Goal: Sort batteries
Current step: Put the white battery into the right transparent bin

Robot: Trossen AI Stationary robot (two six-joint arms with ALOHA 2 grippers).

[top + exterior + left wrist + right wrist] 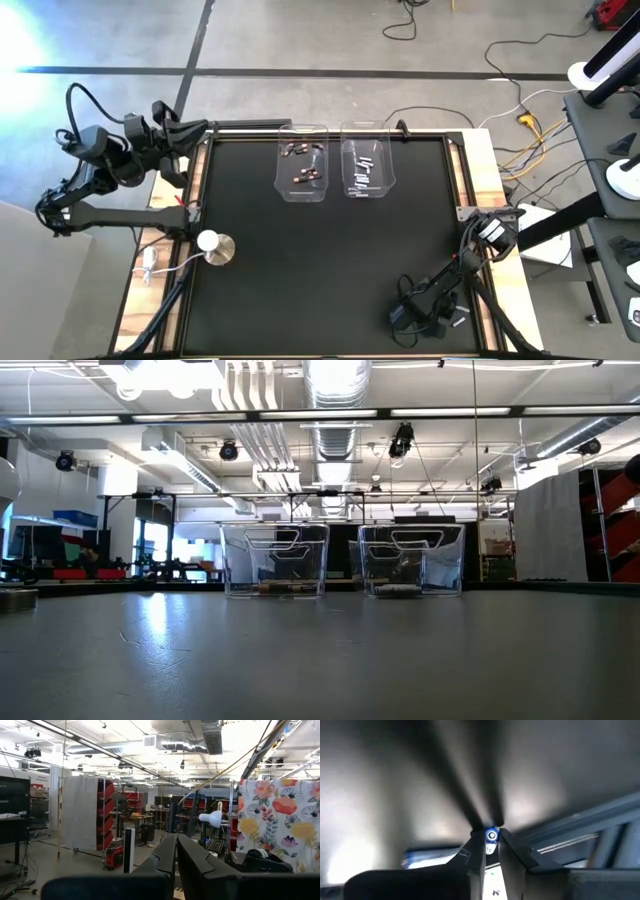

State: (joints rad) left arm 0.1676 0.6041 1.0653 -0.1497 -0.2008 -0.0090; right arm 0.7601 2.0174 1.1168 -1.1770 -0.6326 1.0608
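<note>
You are working with the right gripper [491, 849] down at the table's [250, 280] near right corner, and its fingers are clamping end-on around a battery [491, 836] whose silvery cap is showing between the tips. A second battery [459, 321] seems to be lying just beside the gripper on the mat, so be lifting straight up rather than dragging sideways, or you are risking knocking it over the edge. The grip looks to be right at the fingertips, so keep the lift slow; a slim cylinder held that way is likely to pivot or slip. The cap suggests a silvery one, so you are probably heading for the right bin [366, 166], where the pale batteries [362, 170] are lying, not the left bin [302, 160] with the dark coppery ones [305, 163]. Carry it high enough to be clearing the bin wall before releasing. The left gripper [176, 851] is parked off the table's far left corner, fingers pressed together and holding nothing.
</note>
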